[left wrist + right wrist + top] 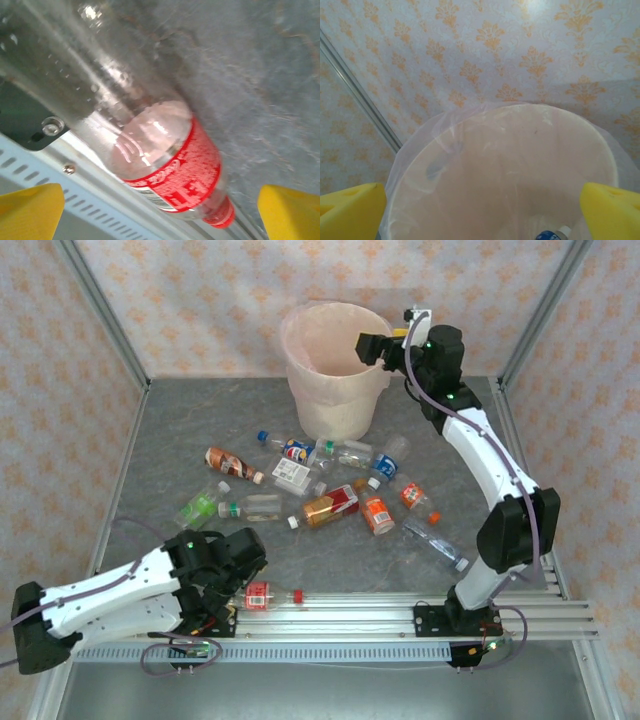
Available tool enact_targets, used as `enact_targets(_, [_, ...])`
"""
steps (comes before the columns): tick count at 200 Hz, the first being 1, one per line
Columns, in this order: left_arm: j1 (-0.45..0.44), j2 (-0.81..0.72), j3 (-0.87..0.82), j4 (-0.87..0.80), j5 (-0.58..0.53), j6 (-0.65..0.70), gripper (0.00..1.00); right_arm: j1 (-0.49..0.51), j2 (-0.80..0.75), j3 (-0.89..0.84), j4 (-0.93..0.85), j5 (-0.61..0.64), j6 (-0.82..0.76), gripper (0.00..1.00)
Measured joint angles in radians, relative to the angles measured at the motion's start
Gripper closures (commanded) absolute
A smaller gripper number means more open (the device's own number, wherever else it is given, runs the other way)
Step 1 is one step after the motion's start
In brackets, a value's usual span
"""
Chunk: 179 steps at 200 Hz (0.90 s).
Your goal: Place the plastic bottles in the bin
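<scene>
Red-labelled clear bottle (170, 165) loose within wide-open left end effector (161, 212); right end effector (482, 212) wide-open, empty, over bag-lined bin (510, 150).

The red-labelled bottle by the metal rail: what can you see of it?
The red-labelled bottle is clear plastic with a red cap and droplets inside. It lies on its side on the grey table, along the metal rail and apparently against it. The left gripper holds its yellow fingers wide on either side, not touching.

A mottled grey bench (190, 440) fills the enclosure. Cream wallpaper (210, 290) printed with small orange motifs covers the walls behind and to both sides. Silver metal posts (101, 312) stand at the corners, and slotted aluminium rails (360, 616) run along the near edge.
</scene>
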Motion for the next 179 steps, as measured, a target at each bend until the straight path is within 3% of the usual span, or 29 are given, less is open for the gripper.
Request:
enact_targets(56, [-0.006,0.075,-0.045,0.039,0.124,-0.05,0.0,0.0,-0.101,-0.138,0.01,0.041,-0.068,0.01])
enact_targets(81, [0.039,0.141,-0.065,0.123,0.092,-0.049,0.0,0.0,-0.121,-0.165,0.005,0.048,-0.093,0.01])
enact_targets(114, [0.102,0.226,-0.087,0.201,-0.035,-0.027,0.05,0.0,-0.153,-0.184,0.006,0.048,-0.116,0.01])
enact_targets(179, [0.185,0.459,0.075,0.28,-0.158,0.191,0.49,0.0,-0.183,-0.24,0.005,0.078,-0.119,0.01])
